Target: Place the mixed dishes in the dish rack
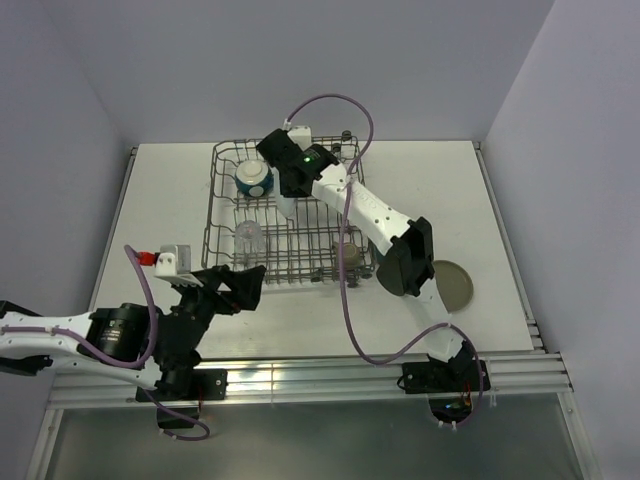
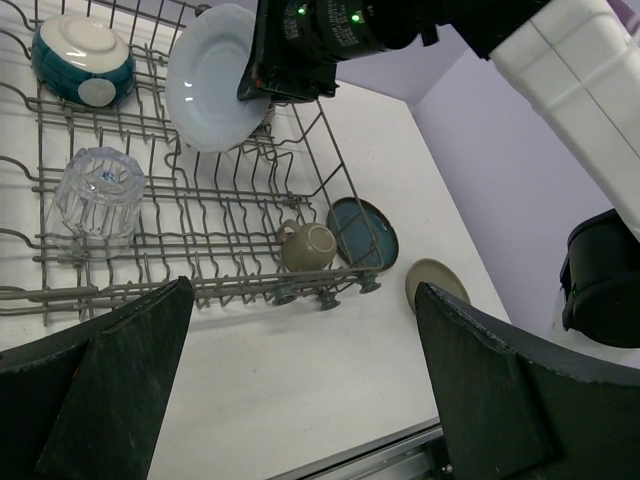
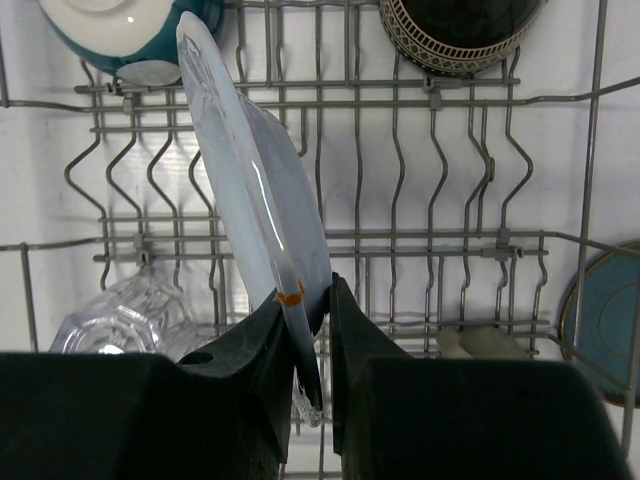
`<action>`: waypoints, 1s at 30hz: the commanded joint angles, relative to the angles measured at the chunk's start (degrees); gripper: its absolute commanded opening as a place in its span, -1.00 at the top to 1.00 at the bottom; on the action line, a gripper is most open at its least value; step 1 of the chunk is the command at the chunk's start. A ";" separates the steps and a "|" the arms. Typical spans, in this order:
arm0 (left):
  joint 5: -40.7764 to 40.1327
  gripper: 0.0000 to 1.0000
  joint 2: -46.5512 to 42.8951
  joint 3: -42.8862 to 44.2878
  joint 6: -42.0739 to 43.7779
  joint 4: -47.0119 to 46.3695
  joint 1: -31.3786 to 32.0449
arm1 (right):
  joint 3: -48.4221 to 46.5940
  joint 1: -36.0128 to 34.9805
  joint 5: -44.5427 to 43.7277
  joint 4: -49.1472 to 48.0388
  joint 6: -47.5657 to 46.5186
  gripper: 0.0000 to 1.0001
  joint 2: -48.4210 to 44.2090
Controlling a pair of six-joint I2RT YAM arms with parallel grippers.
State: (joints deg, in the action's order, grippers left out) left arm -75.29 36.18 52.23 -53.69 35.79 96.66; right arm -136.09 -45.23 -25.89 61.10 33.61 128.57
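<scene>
1. Plate and grip: the right gripper (image 3: 318, 308) is clamped on the rim of the pale-blue plate (image 3: 262, 190), holding it on edge inside the dish rack (image 1: 210, 215), above the floor wires.
2. Axis: from the fingers the plate runs out toward the teal bowl (image 3: 125, 30) at the rack's far side. Its face slants a little across the rows of tines instead of lying parallel to them. Whether its low rim touches a wire cannot be told.
3. Coming move, as a judgement: the plate needs a slight twist to line up with a gap between tines, then a straight drop into it before the fingers let go. A skewed plate would likely ride on the tine tops.
4. Arms: the left gripper (image 2: 300, 385) hangs spread wide and empty near the rack's near-left corner, so the placing falls to the right arm alone.
5. Other dishes: the dark brown bowl (image 3: 460, 25), clear glass (image 2: 100, 190) and mug (image 2: 310, 245) sit in the rack. The teal plate (image 2: 362, 230) lies just outside its right wall, and the beige plate (image 2: 435, 282) rests on the table beyond that.
</scene>
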 commanded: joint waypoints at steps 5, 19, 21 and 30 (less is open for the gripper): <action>-0.30 -0.99 7.39 5.42 -5.97 7.35 -0.25 | -4.09 -0.82 -7.58 -2.56 1.64 1.00 4.67; 0.75 -0.98 7.59 4.29 -6.95 6.40 -0.16 | -6.38 -1.09 -7.69 -3.88 2.08 1.00 10.73; 0.84 -0.98 6.27 3.94 -6.52 5.96 -0.25 | -6.64 -1.44 -7.60 -4.23 2.43 1.00 11.61; 0.84 -0.99 2.75 3.23 -8.09 7.97 -0.25 | -7.70 -1.88 -7.07 -5.03 3.13 1.00 13.55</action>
State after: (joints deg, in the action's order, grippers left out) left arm -74.39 39.29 56.03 -60.31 42.76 96.66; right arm -141.12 -46.39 -32.32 58.87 35.35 140.92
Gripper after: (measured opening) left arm 0.992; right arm 0.205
